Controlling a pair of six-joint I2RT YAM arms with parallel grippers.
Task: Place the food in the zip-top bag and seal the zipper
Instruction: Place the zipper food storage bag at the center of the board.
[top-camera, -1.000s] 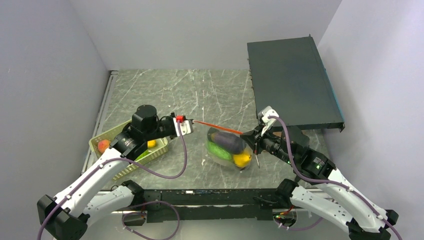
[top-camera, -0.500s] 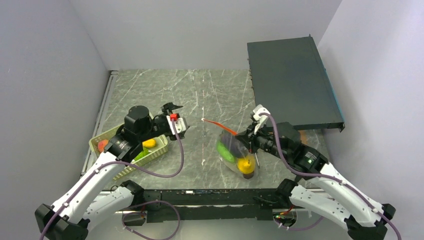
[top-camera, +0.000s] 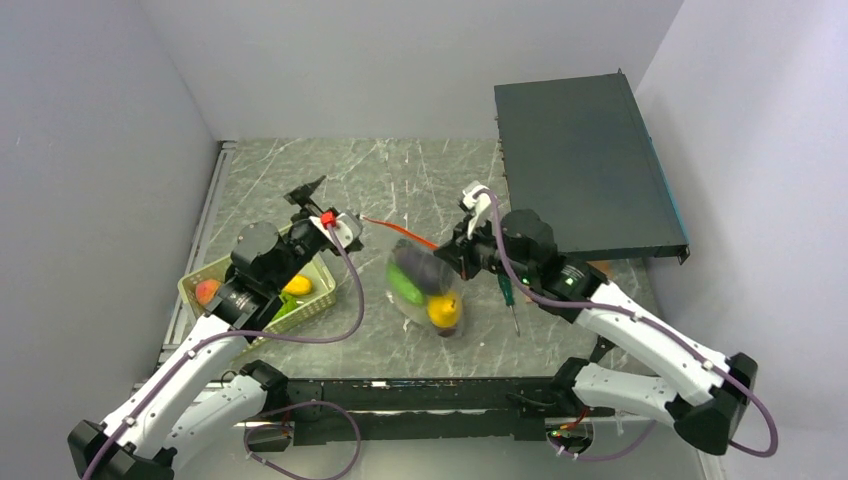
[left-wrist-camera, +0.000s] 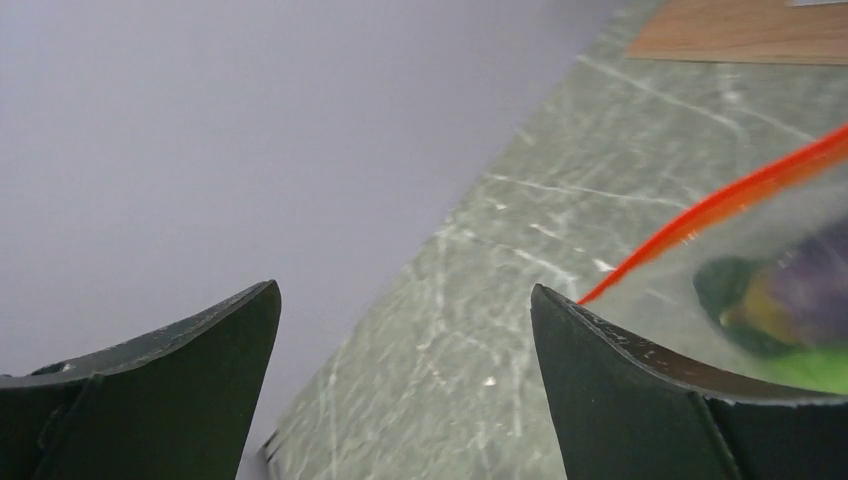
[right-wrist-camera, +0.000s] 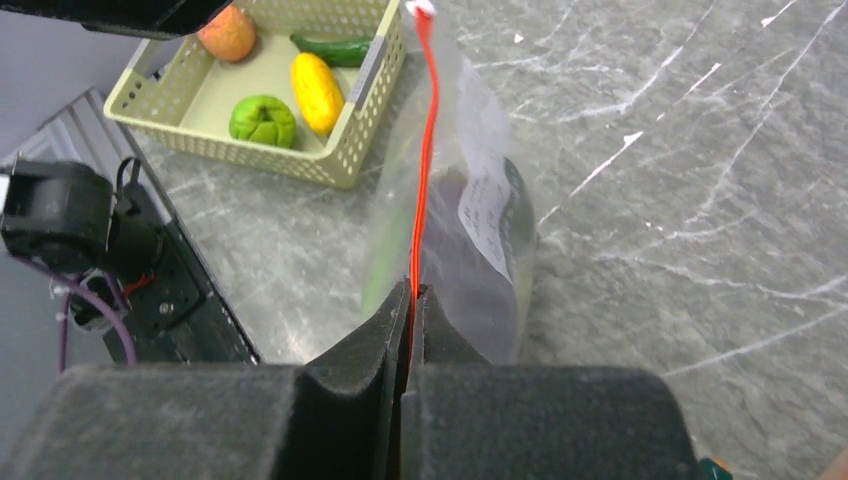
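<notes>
My right gripper (right-wrist-camera: 412, 297) is clamped flat on 1 end of the zipper (right-wrist-camera: 428, 150). The bag (right-wrist-camera: 480, 230) hangs from that pinch near the middle of the bench (top-camera: 400, 170), a little toward the near edge. Through the plastic I see the food (top-camera: 443, 310): 1 purple, 1 green and 1 yellow piece. I cannot tell whether the bag's bottom rests on the bench. My left gripper (left-wrist-camera: 400, 360) is wide open and holds nothing.

What matters next is the line of the zipper. Its long axis runs from the right pinch out toward the left arm, and the free end with the white tab (right-wrist-camera: 420, 8) lies closest to the left fingers (left-wrist-camera: 620, 380). In the left wrist view the zipper sits off to the right of the gap, not between the fingers.

4 more pieces lie in the basket (right-wrist-camera: 365, 90) at the left edge, but I judge the filling finished.
</notes>
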